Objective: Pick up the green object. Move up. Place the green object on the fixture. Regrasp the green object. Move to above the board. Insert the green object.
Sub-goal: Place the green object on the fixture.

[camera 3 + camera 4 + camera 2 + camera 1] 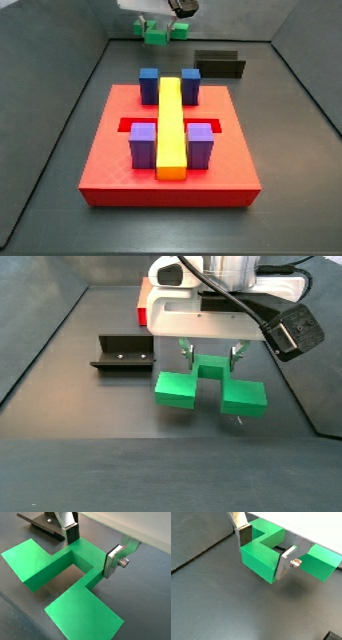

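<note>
in both wrist views the gripper (93, 546) is clamping the green object (67, 582) by its middle cube, silver fingers (286, 562) pressing both faces, side cubes sticking out past the plates. in a side view the gripper (211, 357) is hanging under the white arm head, holding the green object (210, 393) low over the dark floor; whether it is touching the floor, cannot tell. the fixture (123, 353) is sitting at about 10 o'clock from the piece, near but apart. in a side view the board (170, 165) is lying closest, carrying the yellow bar (170, 125), blue blocks (150, 82) and purple blocks (142, 145); at 12 o'clock beyond it the green object (160, 32) is showing, the fixture (219, 63) nearer, at 1 o'clock.
</note>
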